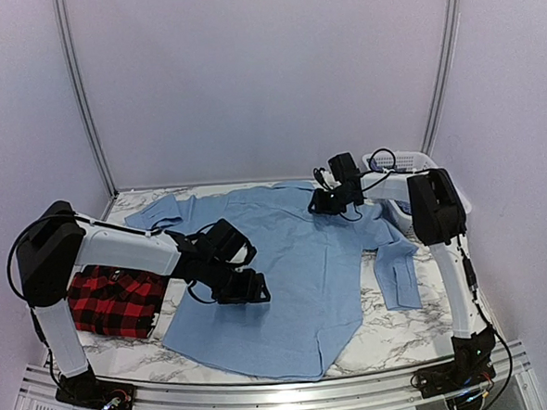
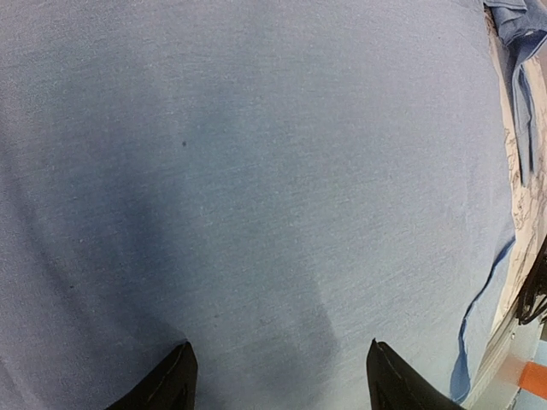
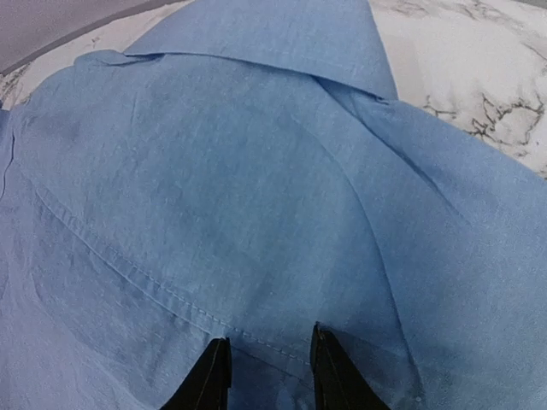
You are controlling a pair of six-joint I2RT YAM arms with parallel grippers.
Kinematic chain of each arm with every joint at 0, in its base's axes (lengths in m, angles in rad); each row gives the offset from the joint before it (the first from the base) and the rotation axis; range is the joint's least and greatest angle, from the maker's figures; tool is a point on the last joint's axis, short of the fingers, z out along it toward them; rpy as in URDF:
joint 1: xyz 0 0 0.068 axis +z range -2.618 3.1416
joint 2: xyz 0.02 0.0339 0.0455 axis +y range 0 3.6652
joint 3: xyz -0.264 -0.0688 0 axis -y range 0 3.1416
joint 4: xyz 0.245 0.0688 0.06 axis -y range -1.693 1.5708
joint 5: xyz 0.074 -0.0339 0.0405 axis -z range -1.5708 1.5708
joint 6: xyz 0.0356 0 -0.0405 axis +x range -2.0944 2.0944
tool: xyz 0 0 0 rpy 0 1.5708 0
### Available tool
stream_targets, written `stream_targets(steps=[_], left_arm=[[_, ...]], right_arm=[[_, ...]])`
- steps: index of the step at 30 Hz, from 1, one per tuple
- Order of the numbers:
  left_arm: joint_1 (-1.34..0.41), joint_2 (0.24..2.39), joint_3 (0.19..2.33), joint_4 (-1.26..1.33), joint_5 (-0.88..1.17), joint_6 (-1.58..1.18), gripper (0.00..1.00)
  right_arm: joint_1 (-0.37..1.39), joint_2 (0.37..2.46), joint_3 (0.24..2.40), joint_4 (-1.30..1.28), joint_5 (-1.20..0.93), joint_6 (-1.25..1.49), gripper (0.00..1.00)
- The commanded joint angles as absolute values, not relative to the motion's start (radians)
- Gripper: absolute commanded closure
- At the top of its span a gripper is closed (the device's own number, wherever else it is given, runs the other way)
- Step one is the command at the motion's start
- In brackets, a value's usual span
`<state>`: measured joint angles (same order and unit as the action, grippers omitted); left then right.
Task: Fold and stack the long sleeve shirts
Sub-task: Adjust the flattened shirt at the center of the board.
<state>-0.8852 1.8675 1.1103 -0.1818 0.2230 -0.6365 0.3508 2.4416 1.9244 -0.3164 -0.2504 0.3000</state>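
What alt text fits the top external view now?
A light blue shirt lies spread on a marble table, both arms over it: left gripper above its middle, right gripper near the collar. A folded plaid shirt sits at left.

The left arm (image 1: pixel 118 244) hides part of the plaid shirt (image 1: pixel 112 303); the right arm (image 1: pixel 436 204) covers much of the basket (image 1: pixel 420 163)

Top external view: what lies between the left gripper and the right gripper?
Only the light blue shirt, spread flat; its cloth fills the stretch from the left gripper to the right gripper near the collar. The top view shows this.
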Motion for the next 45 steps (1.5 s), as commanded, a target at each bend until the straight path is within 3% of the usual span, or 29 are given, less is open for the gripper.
stream_targets(steps=[1,7,11,17,24,31,37,45], left_arm=[[-0.914,1.898,1.108,-0.229,0.235,-0.635,0.3],[-0.938,1.947,1.158,-0.222,0.229,-0.649,0.3],[-0.945,1.983,1.198,-0.202,0.238,-0.67,0.3],[-0.948,2.04,1.29,-0.192,0.243,-0.695,0.3],[-0.942,2.012,1.356,-0.193,0.2,-0.698,0.28],[-0.934,1.908,1.324,-0.21,0.155,-0.706,0.27],[-0.907,1.799,1.169,-0.216,0.124,-0.71,0.26],[-0.904,1.709,1.008,-0.215,0.087,-0.7,0.26]], right_arm=[[0.312,2.511,2.037,-0.376,-0.219,0.324,0.67],[0.264,2.717,2.335,-0.497,-0.249,0.312,0.66],[0.241,2.765,2.39,-0.474,-0.287,0.319,0.61],[0.244,2.72,2.399,-0.414,-0.358,0.321,0.52],[0.292,2.534,2.372,-0.44,-0.285,0.287,0.39],[0.399,2.202,1.992,-0.405,-0.168,0.277,0.37],[0.522,1.836,1.463,-0.295,-0.091,0.334,0.37],[0.79,1.452,1.029,-0.364,0.049,0.499,0.37]])
